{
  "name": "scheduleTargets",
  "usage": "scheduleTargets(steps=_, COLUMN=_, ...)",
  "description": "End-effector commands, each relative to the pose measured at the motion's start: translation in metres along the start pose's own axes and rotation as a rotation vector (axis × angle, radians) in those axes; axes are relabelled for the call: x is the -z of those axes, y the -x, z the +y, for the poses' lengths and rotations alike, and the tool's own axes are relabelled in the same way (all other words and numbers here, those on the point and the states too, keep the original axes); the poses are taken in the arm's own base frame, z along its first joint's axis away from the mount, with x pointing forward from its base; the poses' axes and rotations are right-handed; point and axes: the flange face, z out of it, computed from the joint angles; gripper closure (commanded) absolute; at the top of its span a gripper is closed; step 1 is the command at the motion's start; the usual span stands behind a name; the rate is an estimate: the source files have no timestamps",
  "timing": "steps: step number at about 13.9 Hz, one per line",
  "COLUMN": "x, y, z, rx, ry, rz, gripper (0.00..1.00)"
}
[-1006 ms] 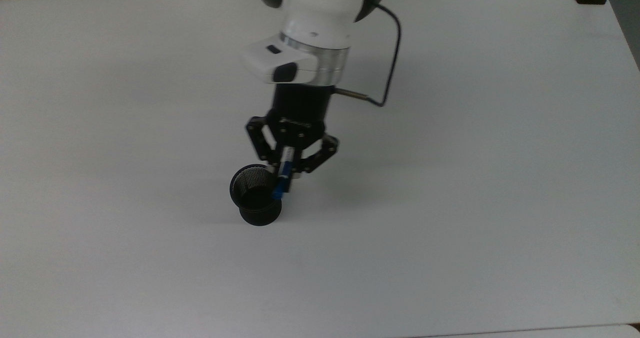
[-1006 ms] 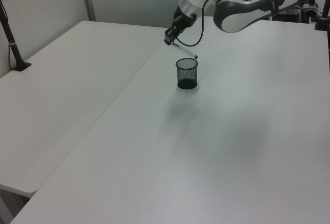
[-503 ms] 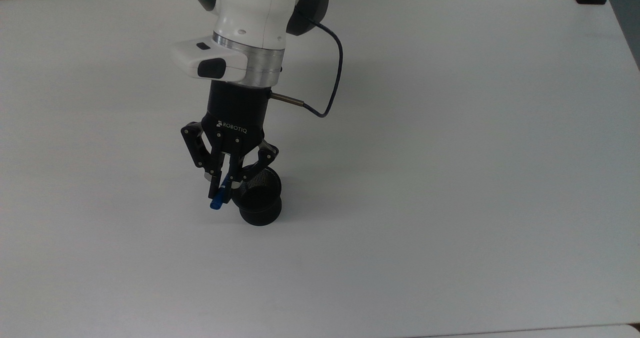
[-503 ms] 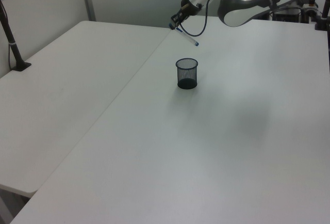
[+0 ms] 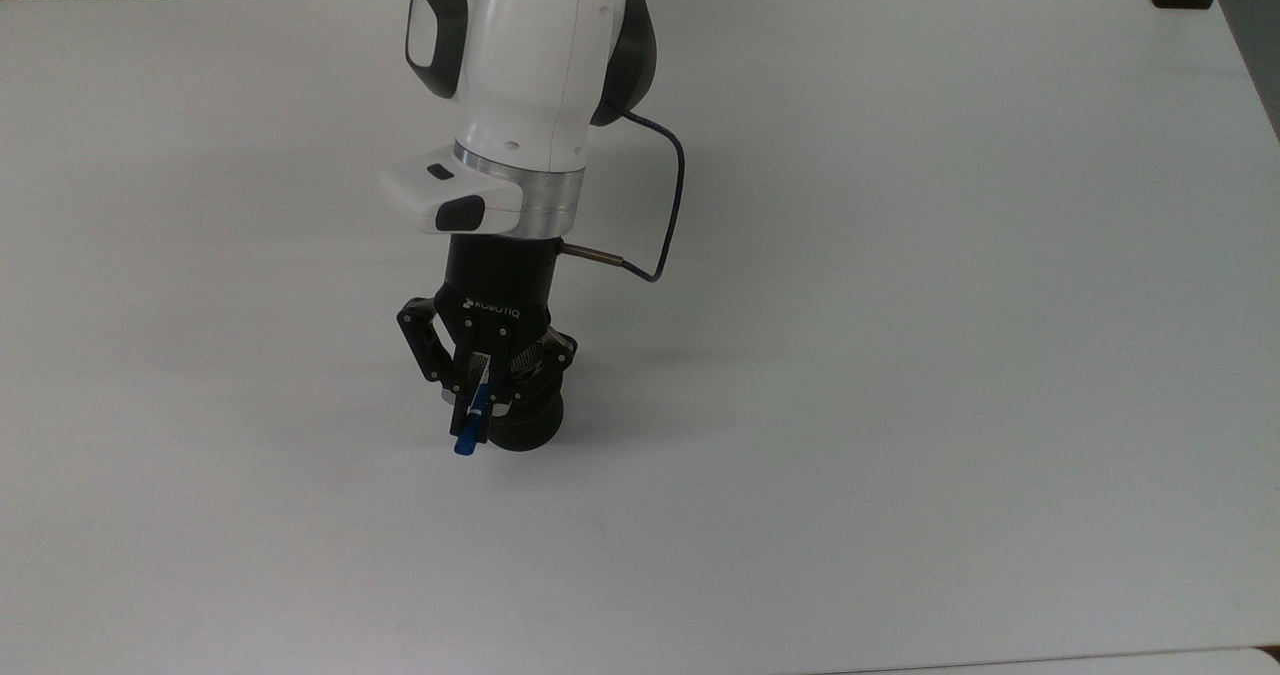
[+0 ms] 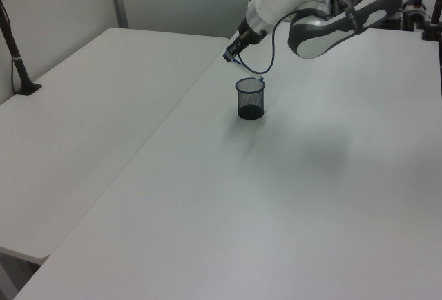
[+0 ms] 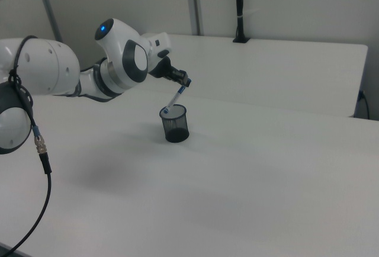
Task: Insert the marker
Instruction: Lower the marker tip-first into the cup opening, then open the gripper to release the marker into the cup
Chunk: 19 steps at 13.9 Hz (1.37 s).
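On the white table (image 5: 900, 305), toward the middle of the top view, stands a black mesh cup (image 5: 530, 433), upright and largely covered in that view by the arm's end. Item one: the gripper (image 5: 478, 395), black, two-fingered, mounted below the white wrist of the robot arm (image 5: 530, 75), hanging above the cup and clamped on the marker (image 5: 468, 433). Item two: the marker, white barrel with blue ends, pinched between the fingers near one end and jutting out beyond the fingertips. Top view: its blue end shows just past the fingers, at the cup's left edge in the top view. Right view: the marker (image 7: 173, 100) slants down from the gripper (image 7: 185, 83) toward the top rim of the cup (image 7: 175, 124), upper end in the fingers, lower blue end right at the rim on the right view's left side; whether the tip is inside the rim or just outside it cannot be told. Left view: the gripper (image 6: 231, 52) sits up and to the left view's left of the cup (image 6: 250, 99), with the marker (image 6: 251, 70) angling down to the rim's far side. Item three: a dark cable (image 5: 670, 195) looping from the wrist to a small connector on the gripper body.
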Motion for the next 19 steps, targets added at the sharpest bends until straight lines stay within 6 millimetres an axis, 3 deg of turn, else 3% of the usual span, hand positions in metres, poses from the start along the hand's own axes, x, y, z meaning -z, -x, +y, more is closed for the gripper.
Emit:
scheduleTargets(steps=1, x=-0.004, y=0.004, z=-0.006, rx=0.023, ry=-0.001, rz=0.028, gripper=0.88)
scheduleTargets(steps=7, x=-0.014, y=0.004, z=-0.007, rx=0.023, ry=-0.001, rz=0.029, gripper=0.83)
scheduleTargets(steps=8, x=-0.013, y=0.003, z=-0.007, rx=0.022, ry=-0.002, rz=0.032, gripper=0.76)
scheduleTargets(steps=10, x=-0.011, y=0.002, z=-0.009, rx=0.018, ry=-0.006, rz=0.032, gripper=0.45)
scheduleTargets(steps=11, x=-0.008, y=0.001, z=-0.013, rx=0.016, ry=-0.011, rz=0.033, gripper=0.22)
scheduleTargets(steps=14, x=0.007, y=-0.005, z=-0.024, rx=0.016, ry=-0.029, rz=0.045, gripper=0.19)
scheduleTargets(steps=15, x=0.012, y=-0.007, z=-0.026, rx=0.016, ry=-0.032, rz=0.050, gripper=0.00)
scheduleTargets(steps=19, x=0.034, y=-0.009, z=-0.042, rx=0.042, ry=0.010, rz=-0.006, gripper=0.00)
